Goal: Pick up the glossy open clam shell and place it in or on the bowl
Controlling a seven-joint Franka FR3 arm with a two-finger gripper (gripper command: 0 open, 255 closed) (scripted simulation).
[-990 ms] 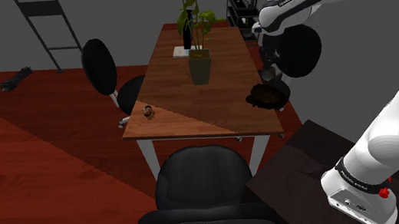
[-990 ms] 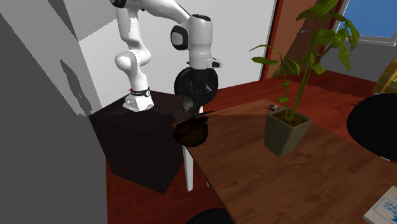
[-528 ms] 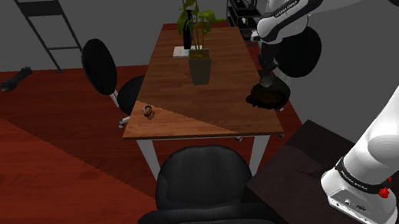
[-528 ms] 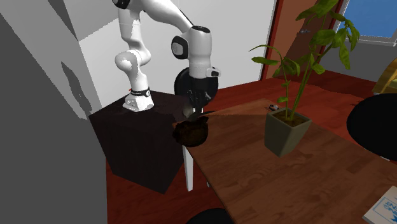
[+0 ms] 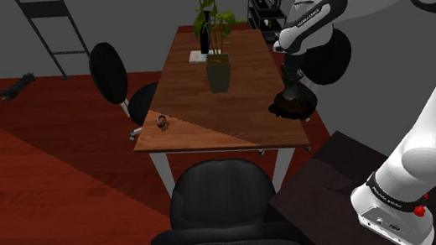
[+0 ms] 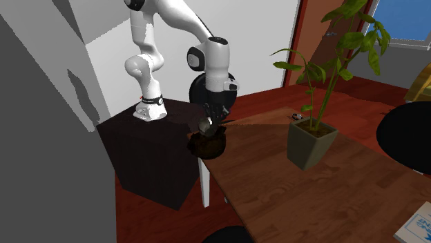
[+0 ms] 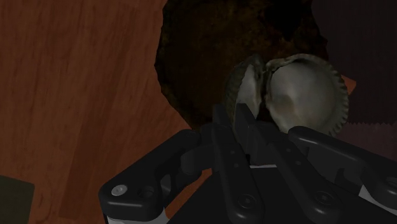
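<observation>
so the hand [image 7: 253,130] is clamped on the open clam shell [image 7: 296,95]: pale and glossy inside, ribbed rim, one half pinched between the black fingers. The shell hangs right over the dark brown bowl [image 7: 203,51], which sits on the wooden counter [image 5: 239,64] at the edge nearest the stand. In the shoulder view the hand is low, just above the bowl's rim, and I can't tell if the shell touches it. The potted plant [image 5: 219,73] stands mid-counter, well apart, and a black office chair [image 5: 222,210] is tucked at the near end
</observation>
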